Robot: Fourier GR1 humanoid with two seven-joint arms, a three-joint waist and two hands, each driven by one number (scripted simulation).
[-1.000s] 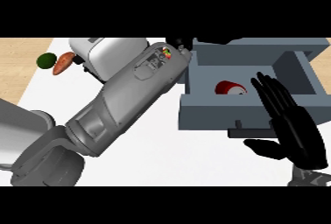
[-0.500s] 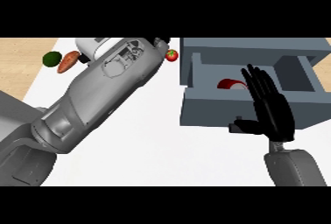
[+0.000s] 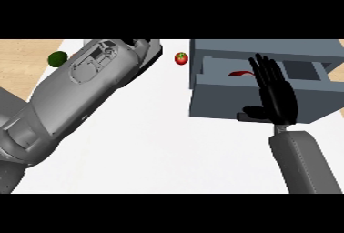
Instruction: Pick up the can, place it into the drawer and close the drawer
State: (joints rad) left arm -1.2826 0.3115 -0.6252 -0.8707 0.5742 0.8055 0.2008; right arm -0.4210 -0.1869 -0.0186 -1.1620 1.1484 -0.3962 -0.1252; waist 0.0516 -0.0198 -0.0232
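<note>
The can [image 3: 236,73] lies inside the open drawer [image 3: 222,102]. Only a thin, curved red sliver of it shows against the drawer's flat grey floor, just left of the fingers; the front panel hides most of the rest. The drawer is a plain, matte grey box with square corners. It has low side walls and a broad front panel that faces the view's lower edge. A darker grey rectangular recess sits toward its right end.

The right hand [image 3: 275,95] is glossy black and lies flat over the drawer. Its fingers are straight, close together and pointing up the view across the drawer's inside. The palm lies over the front panel, the thumb juts out to the left near the panel's lower edge, and the hand holds nothing. Its smooth, rounded grey forearm [image 3: 302,159] comes in from the lower right.

A small round red fruit [image 3: 180,58] with a green top rests on the smooth white counter [image 3: 168,145], just left of the drawer's far corner. The left forearm [image 3: 80,95], a thick grey cylinder with moulded panels, crosses the counter diagonally from lower left to the top. The left hand is cut off by the view's top edge, so I cannot tell its state. A dark green round fruit [image 3: 57,58] sits beside this arm, near a tan wood-grain strip [image 3: 23,59].
</note>
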